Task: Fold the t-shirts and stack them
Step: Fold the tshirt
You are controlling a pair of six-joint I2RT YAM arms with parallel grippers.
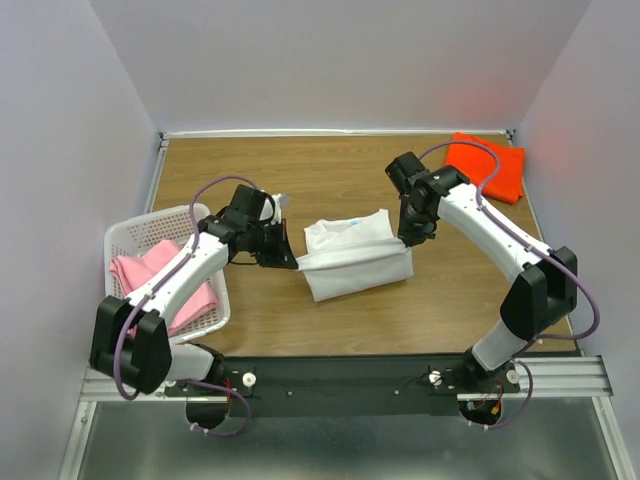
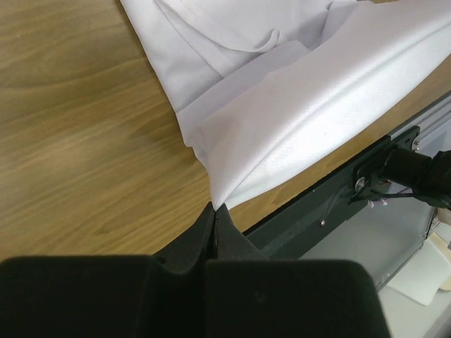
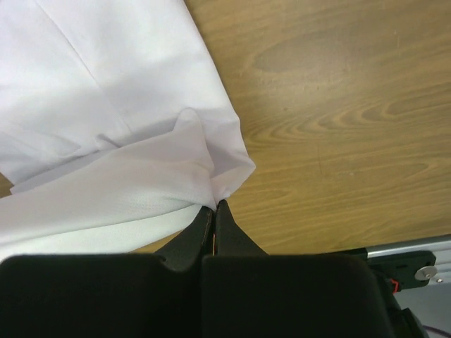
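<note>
The white t-shirt (image 1: 352, 258) lies partly folded in the middle of the table. My left gripper (image 1: 291, 261) is shut on its left corner, and the cloth (image 2: 296, 105) rises from the closed tips (image 2: 215, 209) in the left wrist view. My right gripper (image 1: 407, 240) is shut on its right corner; the cloth (image 3: 106, 141) fans out from the closed tips (image 3: 214, 205) in the right wrist view. The orange-red t-shirt (image 1: 488, 165) lies folded at the far right corner. The pink t-shirt (image 1: 160, 275) lies in the basket.
A white plastic lattice basket (image 1: 135, 232) stands at the left edge of the table beside my left arm. The black rail (image 1: 350, 375) with the arm bases runs along the near edge. Grey walls close in the table on three sides.
</note>
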